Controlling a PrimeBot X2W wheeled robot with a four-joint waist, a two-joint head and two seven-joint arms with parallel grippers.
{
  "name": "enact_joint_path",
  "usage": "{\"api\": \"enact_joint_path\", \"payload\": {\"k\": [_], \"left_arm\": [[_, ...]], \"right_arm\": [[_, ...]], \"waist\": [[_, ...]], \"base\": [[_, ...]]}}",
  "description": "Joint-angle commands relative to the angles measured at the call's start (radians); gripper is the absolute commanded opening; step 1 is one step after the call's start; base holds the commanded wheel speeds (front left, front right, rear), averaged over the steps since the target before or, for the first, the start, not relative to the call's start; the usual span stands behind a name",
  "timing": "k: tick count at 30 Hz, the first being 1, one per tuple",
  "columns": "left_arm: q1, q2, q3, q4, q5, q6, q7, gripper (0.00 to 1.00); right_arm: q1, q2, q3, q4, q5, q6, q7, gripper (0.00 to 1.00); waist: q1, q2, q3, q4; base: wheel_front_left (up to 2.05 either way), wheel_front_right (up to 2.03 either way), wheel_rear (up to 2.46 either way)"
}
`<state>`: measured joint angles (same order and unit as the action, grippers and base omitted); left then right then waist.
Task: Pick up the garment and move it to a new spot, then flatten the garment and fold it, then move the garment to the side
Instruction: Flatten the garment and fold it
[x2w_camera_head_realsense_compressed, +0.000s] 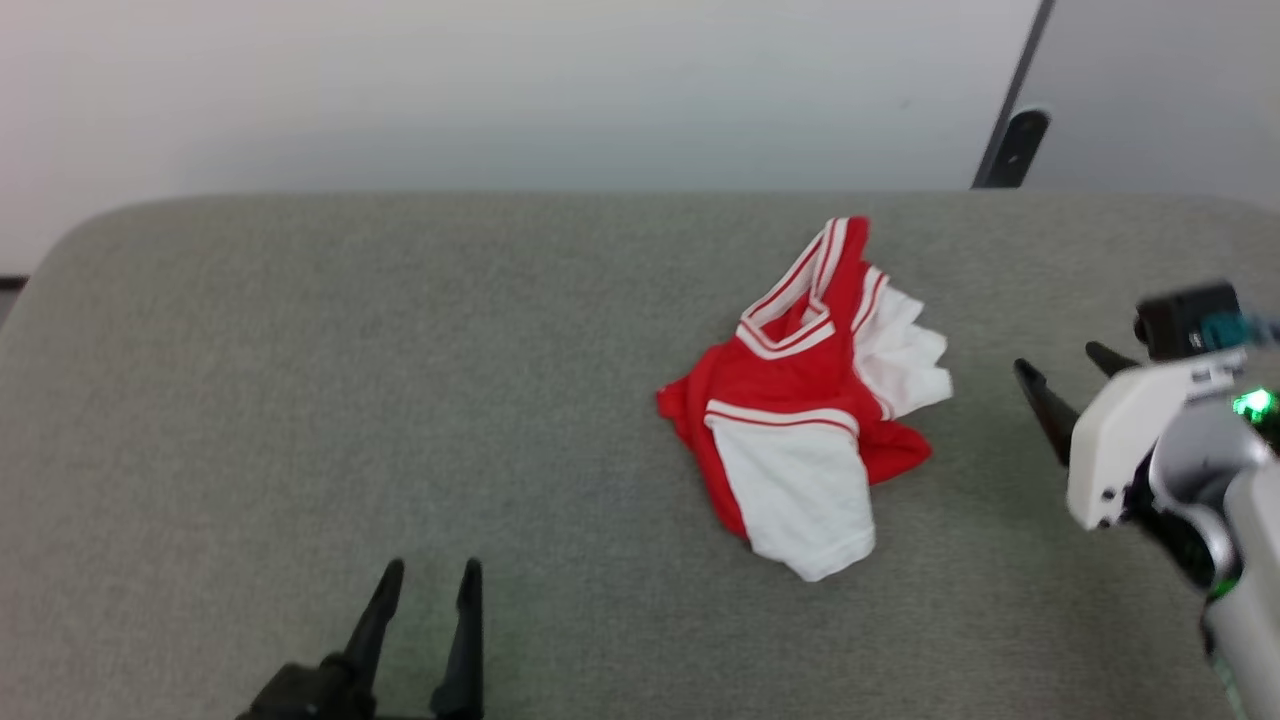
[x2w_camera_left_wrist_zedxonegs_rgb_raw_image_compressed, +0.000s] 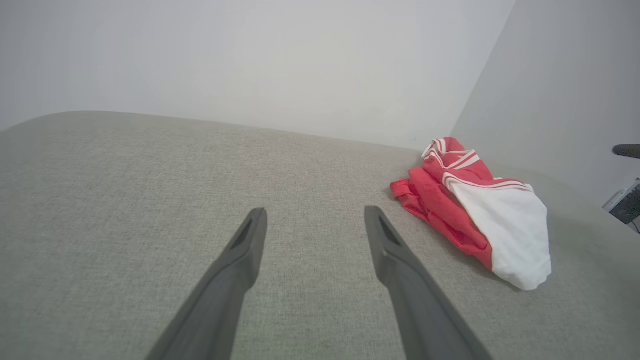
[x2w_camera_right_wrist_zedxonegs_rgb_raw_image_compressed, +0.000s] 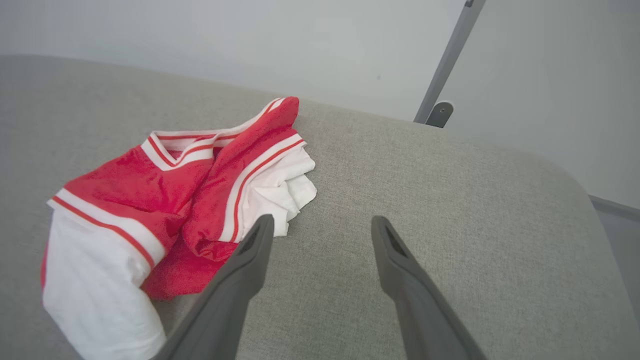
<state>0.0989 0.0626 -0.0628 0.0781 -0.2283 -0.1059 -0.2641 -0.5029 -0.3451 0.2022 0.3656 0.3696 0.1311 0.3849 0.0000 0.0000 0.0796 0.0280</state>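
Observation:
The garment (x2w_camera_head_realsense_compressed: 805, 400) is a small red shirt with white sleeves and striped trim, lying crumpled right of centre on the grey cloth surface (x2w_camera_head_realsense_compressed: 300, 400). It also lies at the right of the left wrist view (x2w_camera_left_wrist_zedxonegs_rgb_raw_image_compressed: 475, 210) and at the left of the right wrist view (x2w_camera_right_wrist_zedxonegs_rgb_raw_image_compressed: 165, 200). My left gripper (x2w_camera_head_realsense_compressed: 430, 570) stands open near the front edge, well left of the garment, with nothing between its fingers (x2w_camera_left_wrist_zedxonegs_rgb_raw_image_compressed: 312, 212). My right gripper (x2w_camera_head_realsense_compressed: 1065, 362) is open just right of the garment, above the surface; in its own view (x2w_camera_right_wrist_zedxonegs_rgb_raw_image_compressed: 322, 220) the left finger stands in front of the cloth's edge.
The grey padded surface has rounded corners and ends at a pale wall (x2w_camera_head_realsense_compressed: 500, 90) behind. A dark slanted post (x2w_camera_head_realsense_compressed: 1010, 140) with a fitting stands at the back right. Bare surface stretches to the left of the garment.

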Motion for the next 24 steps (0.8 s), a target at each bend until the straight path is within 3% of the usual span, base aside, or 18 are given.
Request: {"api": "enact_joint_path", "payload": {"k": [1, 12, 23, 24], "left_arm": [[-0.016, -0.002, -0.004, 0.002, 0.002, -0.005, 0.000, 1.00], [-0.142, -0.012, -0.067, 0.059, -0.014, -0.020, 0.000, 1.00], [-0.189, -0.013, -0.091, 0.081, -0.061, -0.024, 0.000, 1.00], [-0.190, -0.013, -0.091, 0.082, -0.061, -0.024, 0.000, 1.00]], "right_arm": [[-0.019, -0.012, 0.017, 0.012, 0.004, -0.001, 0.016, 1.00], [-0.366, -0.075, 0.149, 0.324, 0.160, -0.001, 0.353, 1.00], [-0.453, -0.071, 0.257, 0.496, 0.171, -0.001, 0.393, 1.00], [-0.454, -0.068, 0.266, 0.504, 0.175, -0.001, 0.390, 0.65]], "waist": [[0.0000, 0.0000, 0.059, 0.053], [0.0000, 0.0000, 0.217, 0.153], [0.0000, 0.0000, 0.281, 0.201], [0.0000, 0.0000, 0.281, 0.200]], "base": [[0.00, 0.00, 0.00], [0.00, 0.00, 0.00], [0.00, 0.00, 0.00], [0.00, 0.00, 0.00]]}}
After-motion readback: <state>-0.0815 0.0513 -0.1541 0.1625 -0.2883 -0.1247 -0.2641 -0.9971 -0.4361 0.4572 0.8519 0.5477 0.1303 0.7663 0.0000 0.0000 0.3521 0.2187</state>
